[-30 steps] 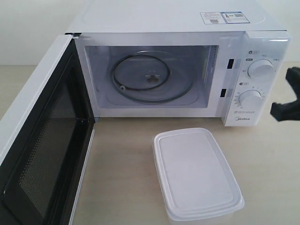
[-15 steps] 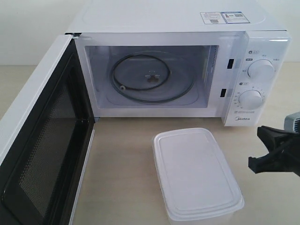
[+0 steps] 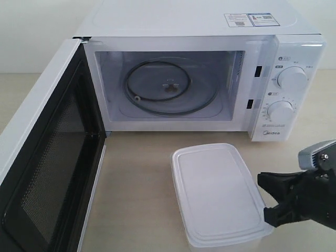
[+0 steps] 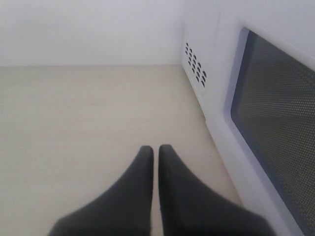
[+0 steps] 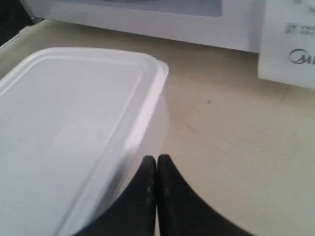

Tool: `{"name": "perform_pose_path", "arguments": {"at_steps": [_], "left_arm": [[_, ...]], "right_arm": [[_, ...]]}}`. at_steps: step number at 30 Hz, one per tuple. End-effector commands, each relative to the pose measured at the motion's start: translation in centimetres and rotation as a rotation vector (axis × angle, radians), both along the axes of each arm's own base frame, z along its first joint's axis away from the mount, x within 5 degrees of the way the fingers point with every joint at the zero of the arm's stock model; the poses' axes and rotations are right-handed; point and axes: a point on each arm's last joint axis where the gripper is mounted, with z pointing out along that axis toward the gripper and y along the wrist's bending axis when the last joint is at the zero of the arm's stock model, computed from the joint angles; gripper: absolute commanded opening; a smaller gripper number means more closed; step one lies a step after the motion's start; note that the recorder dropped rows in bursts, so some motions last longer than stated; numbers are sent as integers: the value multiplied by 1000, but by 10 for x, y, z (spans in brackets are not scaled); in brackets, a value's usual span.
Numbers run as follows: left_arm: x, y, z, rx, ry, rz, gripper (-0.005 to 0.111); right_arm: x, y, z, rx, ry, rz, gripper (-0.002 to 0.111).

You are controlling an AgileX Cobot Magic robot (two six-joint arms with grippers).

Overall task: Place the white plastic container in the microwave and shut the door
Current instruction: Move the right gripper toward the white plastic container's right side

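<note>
A pale wooden table (image 3: 136, 173) carries everything. The right claw (image 5: 156, 164), fingers pressed together and empty, sits just beside the white plastic container (image 3: 218, 194), at its right long side near the front corner. The box's long axis points towards the microwave (image 3: 199, 79), whose door (image 3: 44, 157) hangs wide. The left claw (image 4: 155, 155), likewise closed on nothing, waits outside the door, farther off.

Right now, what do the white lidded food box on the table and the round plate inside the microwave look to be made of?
The white rectangular lidded food box looks like semi-matte plastic: milky, slightly translucent walls and a moulded rimmed lid. The round clear turntable plate inside the white microwave seems to be glossy glass: the cavity floor shows through it, though clear plastic cannot be ruled out.
</note>
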Motion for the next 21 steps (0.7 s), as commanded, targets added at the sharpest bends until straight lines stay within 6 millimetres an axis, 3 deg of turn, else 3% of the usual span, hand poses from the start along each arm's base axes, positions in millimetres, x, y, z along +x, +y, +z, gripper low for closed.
{"name": "perform_pose_path", "arguments": {"at_steps": [1, 3, 13, 21], "left_arm": [[0, 0, 0, -7, -3, 4, 4], [0, 0, 0, -7, -3, 4, 4], [0, 0, 0, -7, -3, 4, 4], [0, 0, 0, -7, -3, 4, 4]], "right_arm": [[-4, 7, -7, -68, 64, 163, 0], [1, 10, -11, -108, 128, 262, 0], [27, 24, 0, -26, 197, 417, 0], [39, 62, 4, -103, 216, 489, 0]]}}
